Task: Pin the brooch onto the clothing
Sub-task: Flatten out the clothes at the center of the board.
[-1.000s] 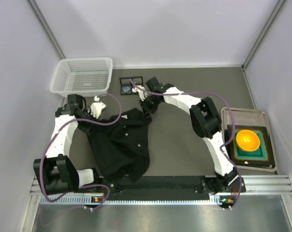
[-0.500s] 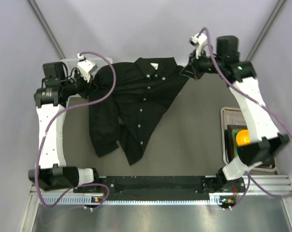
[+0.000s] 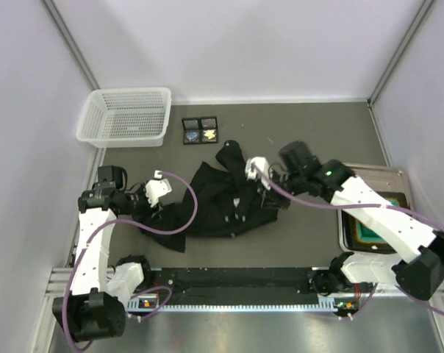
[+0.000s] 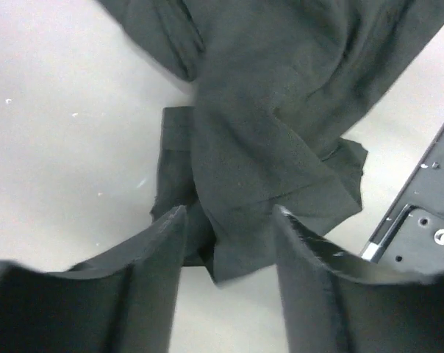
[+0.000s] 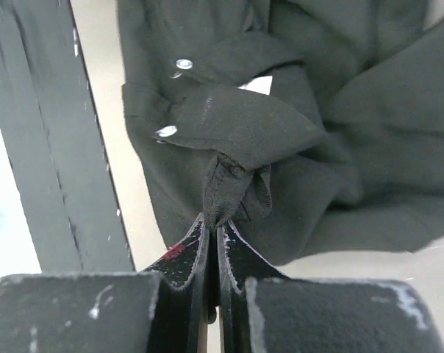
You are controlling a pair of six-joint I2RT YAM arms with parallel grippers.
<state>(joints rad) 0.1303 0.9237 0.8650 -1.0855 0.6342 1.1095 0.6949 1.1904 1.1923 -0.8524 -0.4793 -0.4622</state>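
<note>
Finding: half a second ago you had the shirt [image 3: 222, 202] lifted and stretched between both hands over the far part of the tabletop [image 3: 303, 125]. It now lies in a crumpled heap at the middle of the tabletop, nearer the arm bases, with folds overlapping and only a few white buttons [image 5: 165, 132] showing.

Left hand [image 4: 226, 272]: its fingers [image 4: 156, 287] have come apart. The cloth passes between and below them unpinched, so you have let go of the left edge of the shirt.

Right hand [image 5: 218, 220]: still clamped together on a bunched fold at the right side of the heap, close to the button row.

Brooch case [image 3: 200, 121]: open at the far side, just right of the white basket [image 3: 126, 114] and apart from the shirt. Its contents are too small in the top view to make out, but neither hand carries a brooch.

Assessment: the spreading attempt has not left a flat panel. Pinning has not begun. You will likely need to lay out one smooth area of cloth before you fetch the brooch.
</note>
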